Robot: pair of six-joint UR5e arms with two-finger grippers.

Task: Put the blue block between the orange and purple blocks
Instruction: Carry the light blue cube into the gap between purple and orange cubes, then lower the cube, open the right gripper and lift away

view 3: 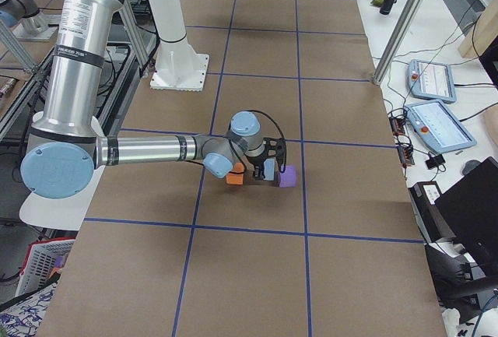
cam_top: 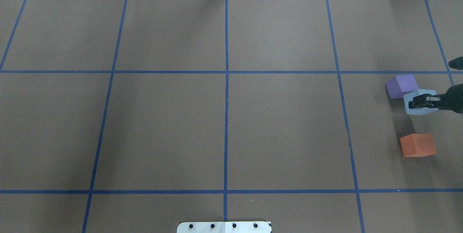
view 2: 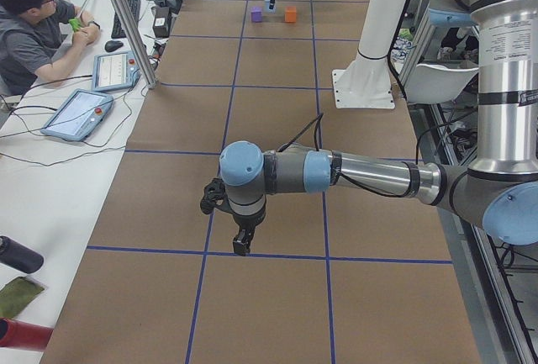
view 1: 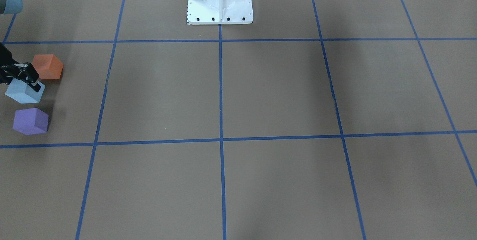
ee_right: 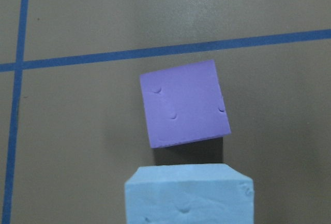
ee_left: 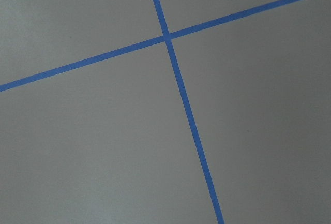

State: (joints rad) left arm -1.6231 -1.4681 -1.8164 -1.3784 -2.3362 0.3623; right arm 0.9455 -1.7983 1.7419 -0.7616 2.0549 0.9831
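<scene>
The left gripper (view 2: 242, 242) is positioned over the worktop (view 2: 269, 305); its opening cannot be told. Farther along, the blue block (cam_top: 408, 105) is clamped by the right gripper (cam_top: 421, 102), between the orange block (cam_top: 417, 145) and the purple block (cam_top: 400, 85).

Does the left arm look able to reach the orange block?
Probably not: the left gripper hangs far down the table, and the right gripper, gripping the blue block, crowds the orange block.
</scene>
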